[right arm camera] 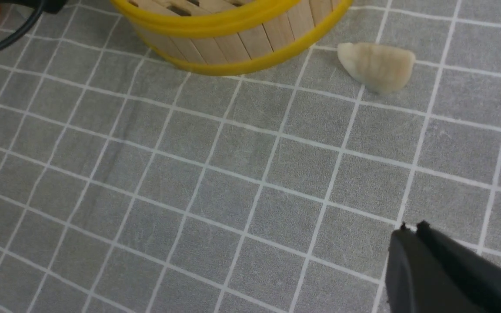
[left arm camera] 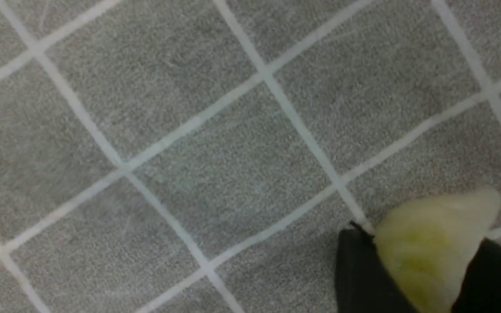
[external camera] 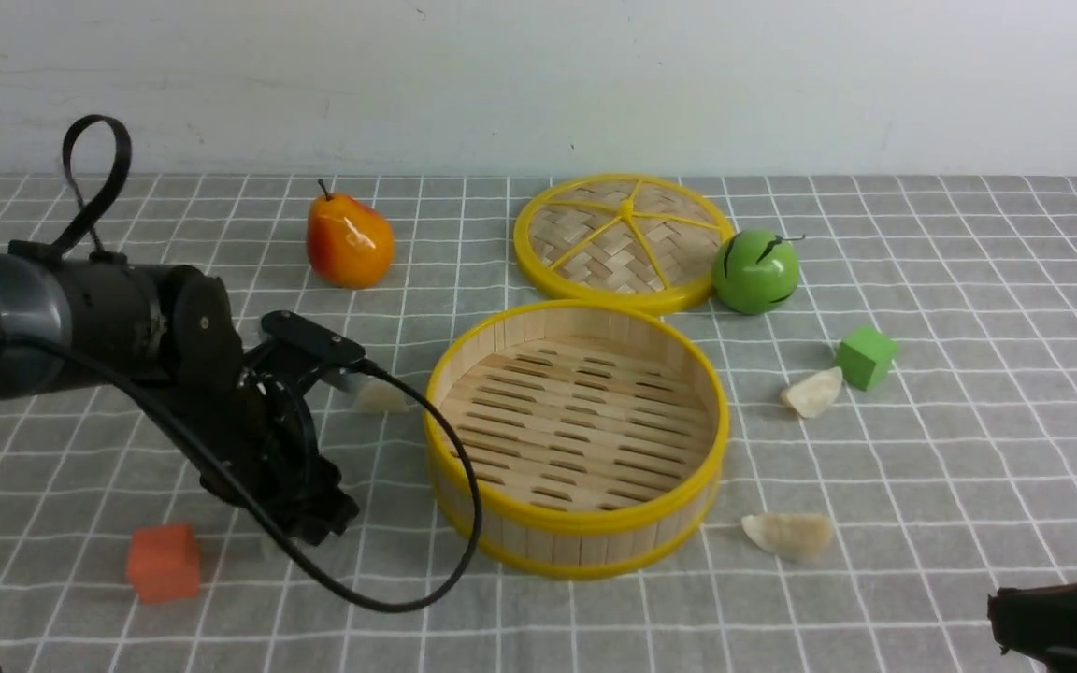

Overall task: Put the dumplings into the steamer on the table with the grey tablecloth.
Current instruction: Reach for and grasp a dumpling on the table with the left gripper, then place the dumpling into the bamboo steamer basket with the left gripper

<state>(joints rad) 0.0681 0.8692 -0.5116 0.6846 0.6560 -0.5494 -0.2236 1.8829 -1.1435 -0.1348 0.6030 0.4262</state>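
Note:
The steamer [external camera: 576, 537] stands empty mid-table on the grey tablecloth [external camera: 922, 280]. My left gripper [external camera: 314, 523] is low over the cloth to its left. In the left wrist view its fingers [left arm camera: 359, 274] stand open on either side of a greenish dumpling [left arm camera: 433, 226] that fills the gap between them. A second dumpling [external camera: 380, 397] lies by the steamer's left wall, partly behind that arm. Two more dumplings [external camera: 814, 393] [external camera: 789, 535] lie to the steamer's right. My right gripper [right arm camera: 411, 228] is shut and empty near the front right corner, short of the nearer dumpling [right arm camera: 376, 65].
A woven lid [external camera: 623, 238] with yellow spokes lies behind the steamer, a green apple [external camera: 755, 271] beside it. An orange pear [external camera: 349, 241] stands back left. An orange cube [external camera: 163, 561] sits front left, a green cube [external camera: 866, 356] at the right. The left arm's cable [external camera: 464, 523] droops by the steamer.

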